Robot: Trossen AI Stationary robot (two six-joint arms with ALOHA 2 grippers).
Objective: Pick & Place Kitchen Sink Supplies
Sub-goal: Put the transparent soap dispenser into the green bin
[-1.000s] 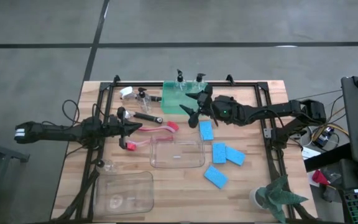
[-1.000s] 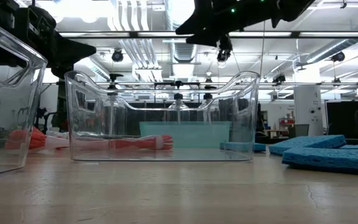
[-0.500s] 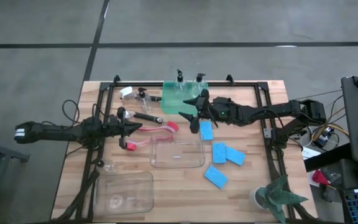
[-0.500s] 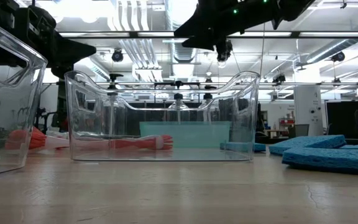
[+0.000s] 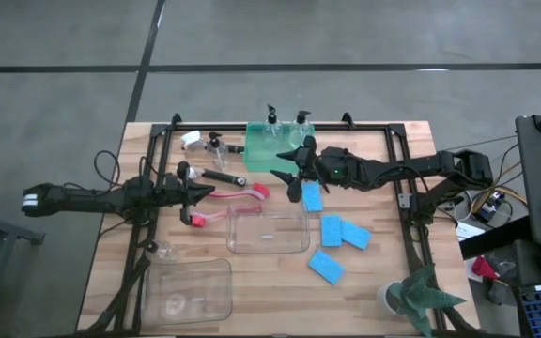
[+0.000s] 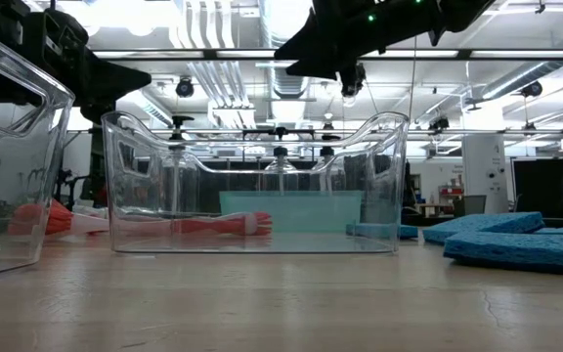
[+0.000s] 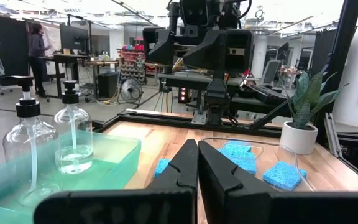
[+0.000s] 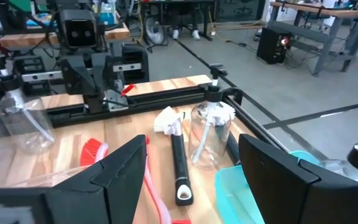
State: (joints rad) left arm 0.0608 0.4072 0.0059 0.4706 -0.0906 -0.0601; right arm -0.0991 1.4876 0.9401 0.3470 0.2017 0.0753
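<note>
My right gripper point(image 5: 292, 166) hangs open above the table, over the near edge of the green tray point(image 5: 263, 153) and just beyond a blue sponge point(image 5: 311, 197). Its fingers show wide apart in the right wrist view point(image 8: 197, 180). My left gripper point(image 5: 202, 192) is shut and holds nothing, next to the red brush point(image 5: 242, 192), which lies flat. Two pump bottles point(image 5: 272, 119) stand in the tray, a third point(image 5: 216, 145) stands left of it, and a fourth point(image 5: 162, 250) is by the near bin. The black brush point(image 5: 224, 176) lies flat. Three more sponges point(image 5: 343, 232) lie on the wood.
A clear bin point(image 5: 268, 232) sits mid-table and a second one point(image 5: 188, 289) near the left near corner. A white-headed brush point(image 5: 193, 139) lies at the far left. A potted plant point(image 5: 419, 296) stands at the right near corner. A black frame point(image 5: 402, 169) borders the table.
My right gripper has drifted slightly toward the table's near edge, closer to the blue sponge, and has stayed open. The left arm and the objects have kept still.
</note>
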